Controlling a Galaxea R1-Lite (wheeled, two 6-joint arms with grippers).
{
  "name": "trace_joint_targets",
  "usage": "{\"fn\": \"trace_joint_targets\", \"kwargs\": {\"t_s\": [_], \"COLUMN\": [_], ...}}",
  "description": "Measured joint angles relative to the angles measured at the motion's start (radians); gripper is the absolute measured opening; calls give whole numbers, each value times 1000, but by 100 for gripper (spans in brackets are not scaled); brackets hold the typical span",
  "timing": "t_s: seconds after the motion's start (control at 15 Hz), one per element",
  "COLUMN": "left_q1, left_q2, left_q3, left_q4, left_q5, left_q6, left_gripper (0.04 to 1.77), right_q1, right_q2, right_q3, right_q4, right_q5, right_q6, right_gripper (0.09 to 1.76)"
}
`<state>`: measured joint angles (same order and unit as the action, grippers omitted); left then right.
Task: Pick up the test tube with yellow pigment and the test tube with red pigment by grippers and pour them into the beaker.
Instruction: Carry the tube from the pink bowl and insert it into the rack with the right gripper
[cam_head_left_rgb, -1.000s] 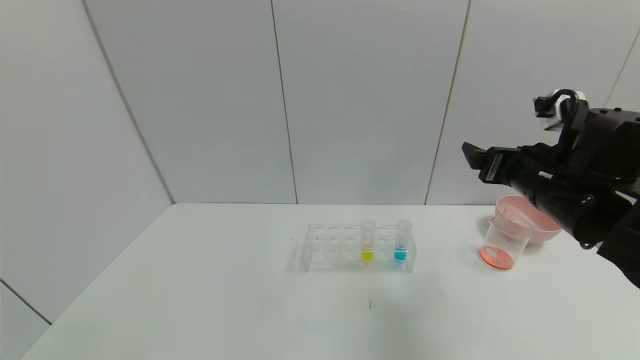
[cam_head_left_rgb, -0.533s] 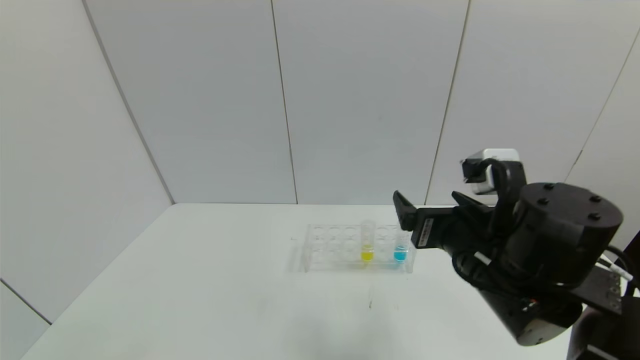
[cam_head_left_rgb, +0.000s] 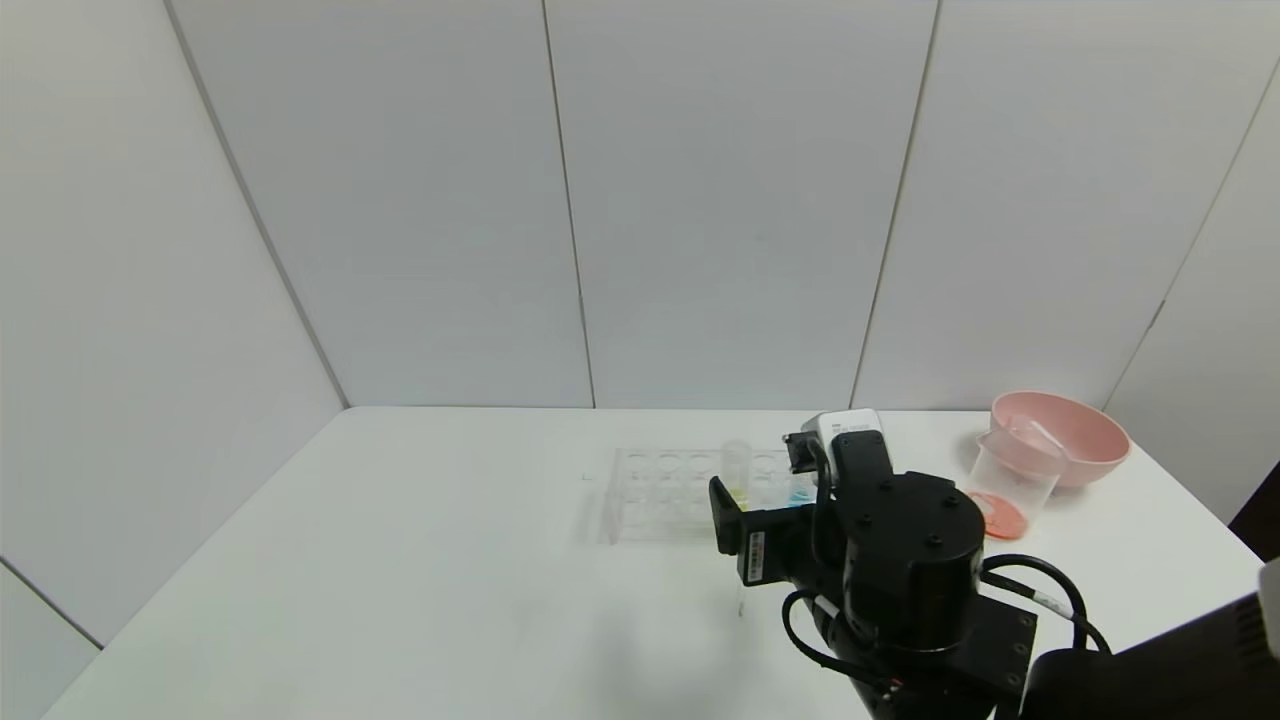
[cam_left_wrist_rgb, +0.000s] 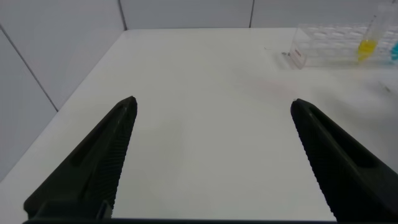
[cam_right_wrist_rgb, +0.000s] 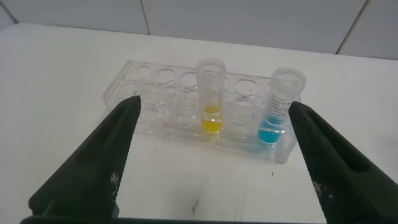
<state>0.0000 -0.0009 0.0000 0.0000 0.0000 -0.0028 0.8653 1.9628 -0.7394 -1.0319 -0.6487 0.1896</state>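
The test tube with yellow pigment (cam_right_wrist_rgb: 211, 99) stands upright in the clear rack (cam_right_wrist_rgb: 161, 93), also in the head view (cam_head_left_rgb: 736, 468). My right gripper (cam_right_wrist_rgb: 216, 104) is open and empty, just in front of the rack, with its fingers either side of the yellow tube but short of it; it also shows in the head view (cam_head_left_rgb: 740, 510). The beaker (cam_head_left_rgb: 1010, 480) stands at the far right with orange-red liquid in its bottom. The test tube with red pigment is out of view. My left gripper (cam_left_wrist_rgb: 214, 101) is open and empty over the table's left part.
A blue-liquid tube (cam_right_wrist_rgb: 281, 102) stands in the rack two holes from the yellow one. A pink bowl (cam_head_left_rgb: 1075, 425) sits right behind the beaker. The rack (cam_left_wrist_rgb: 329, 46) lies far from the left gripper. Grey walls close the back and left.
My right arm has swung from above the beaker at the far right, leftward and down, to just in front of the rack. The beaker and bowl are uncovered again.
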Motion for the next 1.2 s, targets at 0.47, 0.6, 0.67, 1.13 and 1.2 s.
{"fn": "trace_joint_targets", "kwargs": {"t_s": [0.47,0.6,0.67,1.13,1.2], "left_q1": [0,0,0,0,0], "left_q2": [0,0,0,0,0], "left_q3": [0,0,0,0,0], "left_q4": [0,0,0,0,0], "left_q5": [0,0,0,0,0], "left_q6": [0,0,0,0,0], "left_gripper": [176,176,176,176,176], "right_q1": [-27,-39,-47,-105,-113], "right_q2": [159,192,209,274,281], "right_q3": [-135,-171,-189,-256,-266], "right_q4": [9,9,10,39,40], "right_q5": [75,80,81,125,127], "right_q6": [-5,-17,-24,-30,-30], "right_gripper": [170,170,170,170,170]}}
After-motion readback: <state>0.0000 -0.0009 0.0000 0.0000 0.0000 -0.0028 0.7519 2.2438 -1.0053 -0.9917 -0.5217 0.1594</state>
